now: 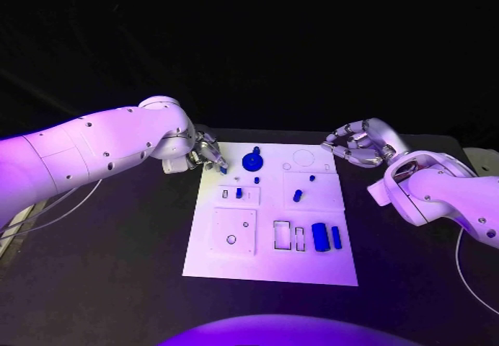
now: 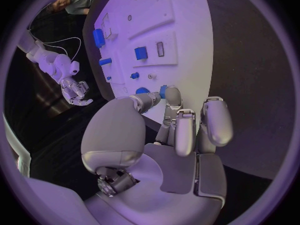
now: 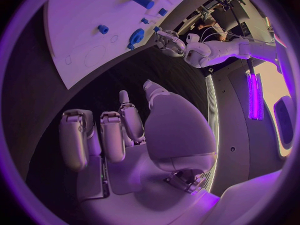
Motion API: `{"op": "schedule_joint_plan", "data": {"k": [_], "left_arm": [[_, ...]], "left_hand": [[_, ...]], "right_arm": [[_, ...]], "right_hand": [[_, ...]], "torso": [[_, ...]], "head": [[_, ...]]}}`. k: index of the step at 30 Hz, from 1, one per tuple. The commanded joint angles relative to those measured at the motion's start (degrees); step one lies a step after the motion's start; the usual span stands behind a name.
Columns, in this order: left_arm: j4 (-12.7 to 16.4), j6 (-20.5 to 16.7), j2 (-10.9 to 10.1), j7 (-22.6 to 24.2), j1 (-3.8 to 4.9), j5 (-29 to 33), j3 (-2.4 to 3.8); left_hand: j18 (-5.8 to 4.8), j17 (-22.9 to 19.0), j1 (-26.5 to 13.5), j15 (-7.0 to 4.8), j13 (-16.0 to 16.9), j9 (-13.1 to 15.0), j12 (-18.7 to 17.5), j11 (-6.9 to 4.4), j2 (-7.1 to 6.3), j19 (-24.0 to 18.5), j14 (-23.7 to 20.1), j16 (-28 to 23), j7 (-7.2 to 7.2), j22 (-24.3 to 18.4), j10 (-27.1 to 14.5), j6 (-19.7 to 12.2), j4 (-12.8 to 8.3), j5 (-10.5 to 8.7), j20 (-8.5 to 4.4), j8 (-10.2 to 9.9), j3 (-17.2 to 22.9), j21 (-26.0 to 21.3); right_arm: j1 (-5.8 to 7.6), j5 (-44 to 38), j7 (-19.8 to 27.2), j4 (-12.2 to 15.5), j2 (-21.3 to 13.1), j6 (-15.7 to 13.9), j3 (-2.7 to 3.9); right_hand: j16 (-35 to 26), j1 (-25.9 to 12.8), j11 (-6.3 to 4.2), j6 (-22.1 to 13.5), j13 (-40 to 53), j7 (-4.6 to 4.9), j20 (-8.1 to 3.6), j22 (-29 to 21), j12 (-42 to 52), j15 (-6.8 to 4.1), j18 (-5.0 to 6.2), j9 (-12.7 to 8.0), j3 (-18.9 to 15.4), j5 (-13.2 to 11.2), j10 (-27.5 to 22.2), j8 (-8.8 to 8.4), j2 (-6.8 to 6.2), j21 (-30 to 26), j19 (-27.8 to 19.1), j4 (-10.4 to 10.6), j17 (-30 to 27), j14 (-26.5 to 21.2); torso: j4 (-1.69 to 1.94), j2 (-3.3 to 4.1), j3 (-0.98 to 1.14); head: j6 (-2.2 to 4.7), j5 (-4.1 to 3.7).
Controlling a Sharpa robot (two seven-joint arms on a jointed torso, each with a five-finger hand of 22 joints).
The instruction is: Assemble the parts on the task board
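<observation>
The white task board (image 1: 270,256) lies in the middle of the black table. My left hand (image 1: 205,154) hovers at its far left corner and pinches a small blue part (image 1: 223,170) between thumb and a finger; in the left wrist view the small blue part (image 2: 162,91) shows at the fingertips (image 2: 172,96). Beside it a round blue part (image 1: 253,160) rests on the board. Small blue pegs (image 1: 298,194) stand mid-board, and a thick blue cylinder (image 1: 320,236) lies near the right edge. My right hand (image 1: 359,142) hangs off the board's far right corner, fingers curled, holding nothing.
Outlined recesses (image 1: 234,232) mark the board's near half, and a thin blue bar (image 1: 336,236) lies beside the cylinder. Cables (image 1: 63,209) trail off the table's left side. A pale object (image 1: 480,156) sits at the far right edge.
</observation>
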Motion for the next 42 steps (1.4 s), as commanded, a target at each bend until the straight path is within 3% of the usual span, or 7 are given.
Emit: {"op": "schedule_joint_plan", "data": {"k": [1, 10, 22, 31, 42], "left_arm": [[1.8, -3.4, -1.0, 1.2, 0.01, 4.4, 0.11], [7.0, -4.0, -4.0, 1.4, -0.16, 3.2, 0.15], [15.3, -4.5, -8.7, 2.3, -2.77, -8.0, 0.15], [17.7, -4.5, -10.3, 2.2, -4.05, -10.7, 0.15], [18.4, -5.4, -10.7, 2.2, -4.47, -10.8, 0.16]], "left_hand": [[-0.18, 10.1, -0.7, -0.55, 0.2, -0.1, 0.4, -0.05, -0.04, 0.5, 4.6, 0.2, -0.1, 0.1, 0.8, 0.6, -11.7, 0.75, -0.05, 0.4, 11.8, 0.4], [-0.2, 10.1, -0.9, -0.62, 0.5, -0.2, 0.6, -0.14, -0.26, 0.5, 4.6, 0.2, -0.18, 0.2, 1.1, 0.9, -11.9, 1.62, -0.11, 0.5, 11.9, 0.5], [-0.25, 10.4, -1.1, -0.68, 1.1, -0.3, 1.1, -0.23, -0.63, 0.6, 4.7, 0.4, -0.29, 0.5, 1.5, 1.2, -12.0, 2.58, -0.18, 0.6, 11.8, 0.6], [-0.28, 10.5, -1.1, -0.71, 1.5, -0.3, 1.4, -0.28, -0.76, 0.7, 4.7, 0.4, -0.35, 0.7, 1.8, 1.4, -12.1, 2.98, -0.21, 0.6, 11.8, 0.7], [-0.3, 10.5, -1.2, -0.73, 1.6, -0.3, 1.4, -0.3, -0.81, 0.7, 4.7, 0.4, -0.36, 0.7, 1.9, 1.5, -12.1, 3.11, -0.22, 0.6, 11.8, 0.8]], "right_arm": [[-0.03, -0.4, 0.4, 0.1, 0.0, 0.4, 0.0], [-0.04, -0.4, 0.4, 0.1, -0.1, 0.4, 0.0], [-0.04, -0.3, 0.4, 0.2, -0.1, 0.5, 0.0], [-0.16, -0.3, 0.6, 0.2, 0.0, 0.5, 0.0], [-0.26, -0.3, 0.6, 0.1, 0.1, 0.5, 0.0]], "right_hand": [[-0.3, -0.1, 0.0, -0.4, 2.8, -0.01, -0.21, 11.4, 0.0, -0.33, 1.12, -0.1, -0.1, 0.2, 0.0, 0.32, 0.33, -0.2, 3.1, 0.0, 8.3, 4.3], [-0.3, -0.1, 0.0, -0.4, 2.8, -0.01, -0.21, 11.4, 0.0, -0.33, 1.12, -0.1, -0.1, 0.2, 0.0, 0.32, 0.33, -0.2, 3.1, 0.0, 8.3, 4.3], [-0.3, -0.1, 0.0, -0.4, 2.8, -0.01, -0.21, 11.4, 0.0, -0.33, 1.12, -0.1, -0.1, 0.2, 0.0, 0.32, 0.33, -0.2, 3.1, 0.0, 8.3, 4.3], [-0.3, -0.1, -0.01, -0.4, 2.8, -0.02, -0.22, 11.4, 0.0, -0.34, 1.1, -0.1, -0.1, 0.3, 0.0, 0.39, 0.33, -0.1, 3.1, 0.0, 8.4, 4.3], [-0.3, -0.1, -0.01, -0.4, 2.8, -0.02, -0.22, 11.4, 0.0, -0.34, 1.1, -0.1, -0.1, 0.3, 0.0, 0.39, 0.33, -0.1, 3.1, 0.0, 8.4, 4.3]], "torso": [[0.07, -0.06, 0.03], [-0.03, 0.02, -0.01], [0.11, 0.06, -0.05], [0.11, 0.0, -0.13], [-0.03, 0.07, -0.01]], "head": [[-0.08, 0.04], [-0.13, 0.22], [-0.26, 0.39], [-0.18, 0.56], [-0.4, 0.9]]}}
